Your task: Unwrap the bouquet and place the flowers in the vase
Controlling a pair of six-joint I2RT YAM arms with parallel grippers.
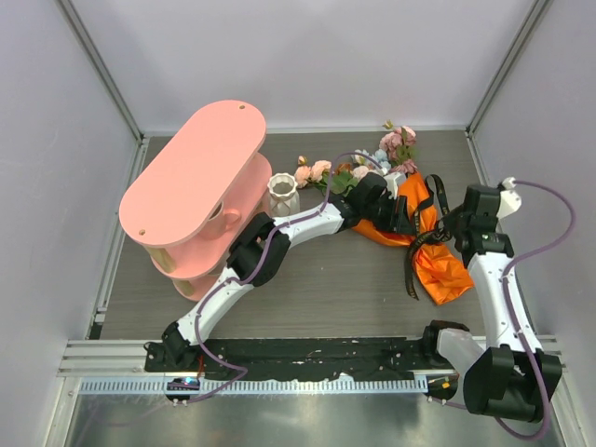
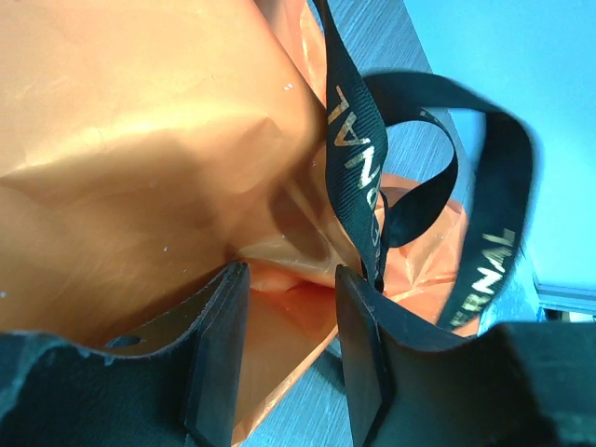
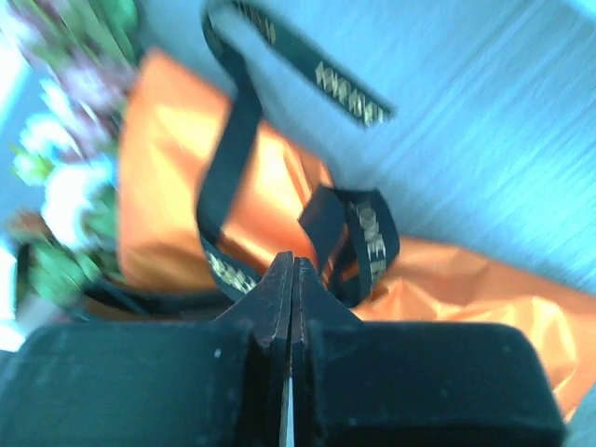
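The bouquet [image 1: 436,265] lies on the table right of centre, with its orange paper cone pointing toward the near right. Its flowers [image 1: 386,154] spread toward the back. My left gripper [image 2: 291,345] is part open over the orange paper [image 2: 140,140], with nothing held between its fingers. The black ribbon [image 3: 228,168] with gold print loops loosely over the paper. My right gripper [image 3: 291,265] is shut, its tips pressed together where the ribbon's strands meet. The white ribbed vase [image 1: 283,196] stands upright left of the bouquet, beside my left arm.
A pink two-tier shelf [image 1: 191,177] fills the back left, close to the vase. A ribbon tail [image 1: 411,275] trails toward the near edge. Grey walls close in the table on the left, back and right.
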